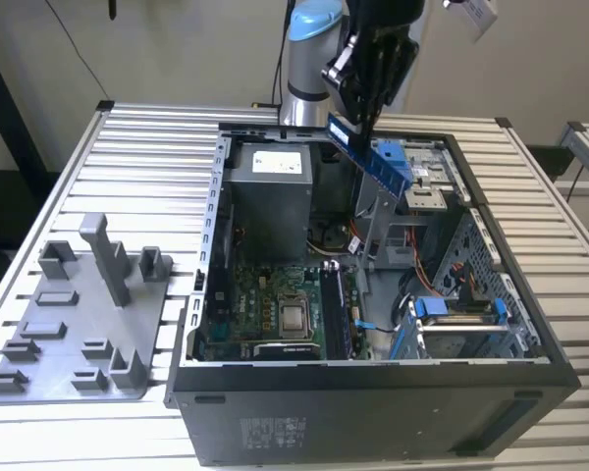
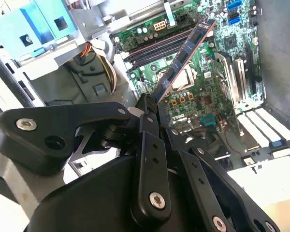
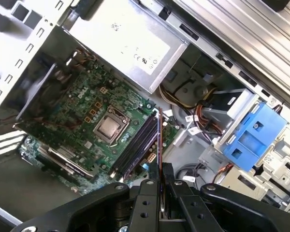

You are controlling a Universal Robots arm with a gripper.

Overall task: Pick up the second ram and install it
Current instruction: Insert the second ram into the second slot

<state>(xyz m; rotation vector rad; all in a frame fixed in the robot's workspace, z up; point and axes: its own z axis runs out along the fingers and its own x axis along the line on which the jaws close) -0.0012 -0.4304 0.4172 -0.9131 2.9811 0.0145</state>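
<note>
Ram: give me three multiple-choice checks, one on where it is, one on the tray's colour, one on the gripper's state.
1. Where is the ram?
A. Seated in a slot.
B. In the air over the open case.
C. Lying flat outside the case.

2. What colour is the tray?
A. Grey.
B. Red.
C. Yellow.

3. How is the gripper?
A. Open, holding nothing.
B. Shut on the ram.
C. Open around a cable.

Answers:
1 B: the exterior view shows the ram tilted above the case's far side.
2 A: the tray beside the case, on the exterior view's left, is grey.
3 B: in both wrist views the gripper clamps the ram's end.
</note>
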